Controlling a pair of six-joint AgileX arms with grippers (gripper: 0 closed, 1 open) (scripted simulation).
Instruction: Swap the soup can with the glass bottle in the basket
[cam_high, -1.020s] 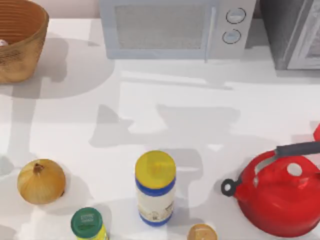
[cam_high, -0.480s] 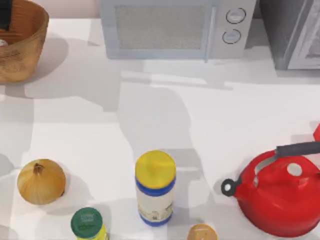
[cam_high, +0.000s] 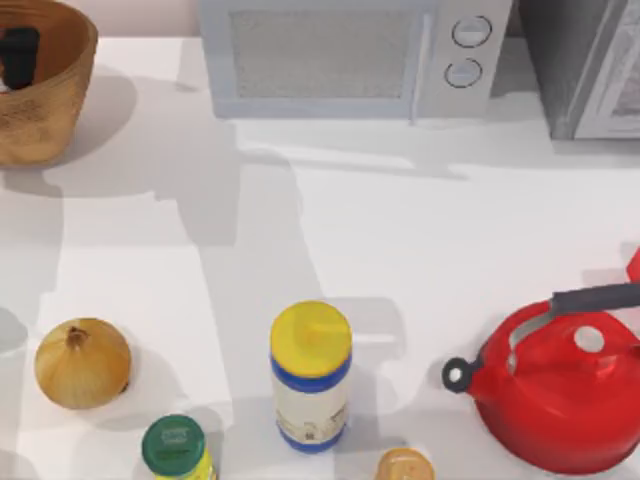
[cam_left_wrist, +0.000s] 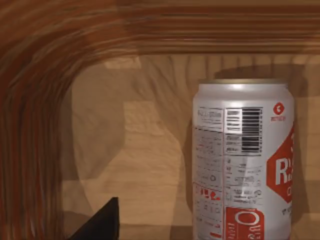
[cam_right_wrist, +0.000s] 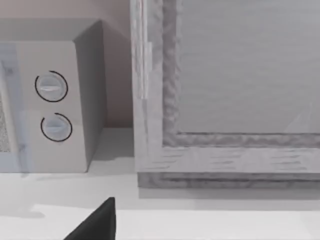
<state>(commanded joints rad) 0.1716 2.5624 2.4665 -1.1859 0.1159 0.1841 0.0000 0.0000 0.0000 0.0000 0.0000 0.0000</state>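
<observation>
Left gripper, grip state unclear, hangs inside basket, silver can beside it.

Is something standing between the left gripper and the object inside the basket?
Nothing visible does. The left gripper hangs inside the basket, and the left wrist view shows bare basket floor between it and a silver-and-red can lying on its side, not a glass bottle.
</observation>
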